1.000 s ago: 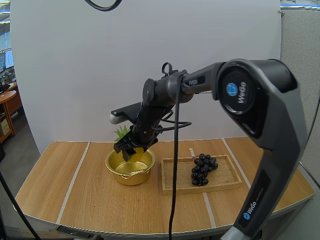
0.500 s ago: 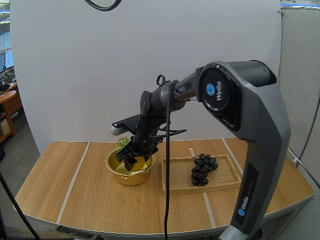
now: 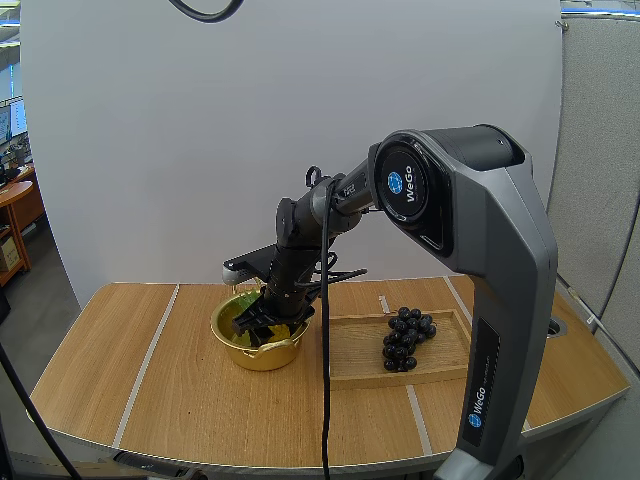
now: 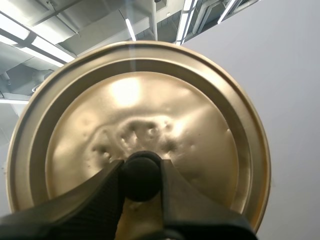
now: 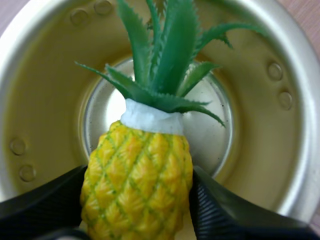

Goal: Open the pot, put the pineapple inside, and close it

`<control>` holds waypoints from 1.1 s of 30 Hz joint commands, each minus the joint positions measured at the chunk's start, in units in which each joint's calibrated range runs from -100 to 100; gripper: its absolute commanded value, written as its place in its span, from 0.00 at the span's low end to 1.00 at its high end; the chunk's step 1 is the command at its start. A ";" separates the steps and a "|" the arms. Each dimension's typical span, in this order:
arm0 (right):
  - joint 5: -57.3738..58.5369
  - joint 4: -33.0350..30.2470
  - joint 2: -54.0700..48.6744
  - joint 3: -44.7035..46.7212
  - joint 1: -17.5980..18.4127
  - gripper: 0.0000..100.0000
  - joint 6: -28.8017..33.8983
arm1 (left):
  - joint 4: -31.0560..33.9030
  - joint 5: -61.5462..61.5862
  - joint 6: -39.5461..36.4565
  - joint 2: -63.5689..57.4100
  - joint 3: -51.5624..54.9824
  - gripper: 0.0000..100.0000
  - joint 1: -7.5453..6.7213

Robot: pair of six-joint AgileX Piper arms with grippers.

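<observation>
A gold pot stands open on the table, left of centre. My right gripper reaches down into it. In the right wrist view that gripper is shut on a yellow pineapple. The green leaves point toward the pot's shiny bottom, and the pot wall rings the fruit. In the left wrist view my left gripper is shut on the black knob of the gold lid, holding the lid up in the air, away from the pot.
A wooden tray lies right of the pot, with a bunch of dark grapes on its right half. Bare wooden tabletop spreads to the left and front of the pot.
My right gripper has come down with the pineapple, from above the pot's rim to inside the pot. The pot, tray and grapes have stayed put.
</observation>
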 commanded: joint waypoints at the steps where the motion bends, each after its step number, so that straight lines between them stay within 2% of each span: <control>1: 0.56 -0.58 -0.04 -0.16 -0.03 0.01 -0.15 | 0.15 -2.00 -0.60 -0.49 -0.30 0.00 0.00; 3: 0.56 -0.58 -0.04 -0.16 -0.03 0.22 -0.15 | 0.15 -2.00 -0.60 -0.49 -0.30 0.00 0.00; 4: 0.56 -0.58 -0.04 -0.16 -0.03 0.39 -0.15 | 0.15 -2.00 -0.60 -0.49 -0.30 0.00 0.00; 5: 0.31 -0.58 -0.16 -0.16 -0.03 0.68 -0.15 | 0.15 -2.00 -0.60 -0.49 -0.30 0.00 0.00; 7: 0.04 -1.22 -0.16 -0.16 -0.03 0.97 -0.03 | 0.15 -2.00 -0.60 -0.49 -0.30 0.00 0.00; 8: -0.20 -2.34 -0.29 -0.16 -0.03 1.00 0.76 | 0.15 -2.00 -0.60 -0.49 -0.30 0.00 0.00; 18: 0.10 -2.33 -2.68 -0.16 -0.03 1.00 0.86 | 0.15 -2.00 -0.60 -0.49 -0.30 0.00 0.00; 25: 4.09 -1.84 -12.44 -0.16 -0.03 1.00 1.68 | 0.15 -2.00 -0.60 -0.49 -0.30 0.00 0.00; 33: 14.15 -1.84 -26.67 -0.16 -0.03 1.00 2.05 | 0.15 -2.00 -0.60 -0.49 -0.30 0.00 0.00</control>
